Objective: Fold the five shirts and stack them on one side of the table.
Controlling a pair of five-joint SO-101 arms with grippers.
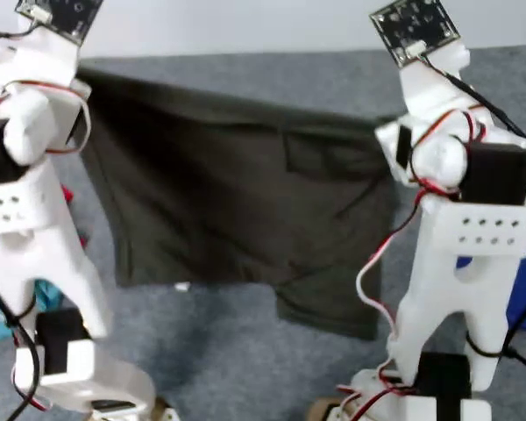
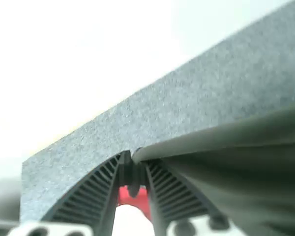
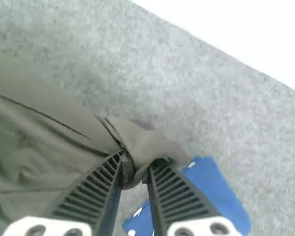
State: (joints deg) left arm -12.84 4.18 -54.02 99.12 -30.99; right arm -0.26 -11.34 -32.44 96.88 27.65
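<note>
Shirt [image 1: 237,202]: matt dark cloth, soft, lightly creased. Table [image 1: 210,360]: grey felt-like cover, rough, fuzzy. Arms [image 1: 482,219]: smooth white plastic, slight sheen. Fingers [image 2: 96,191]: dark ribbed plastic, matt. Wires [image 1: 394,230]: smooth plastic insulation.

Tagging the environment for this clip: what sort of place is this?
Probably a lab bench set up for robot trials, not a home. Signs: a grey felt-covered table, the left gripper and right gripper each pinching an edge of one dark green shirt, and a plain white wall behind.
</note>
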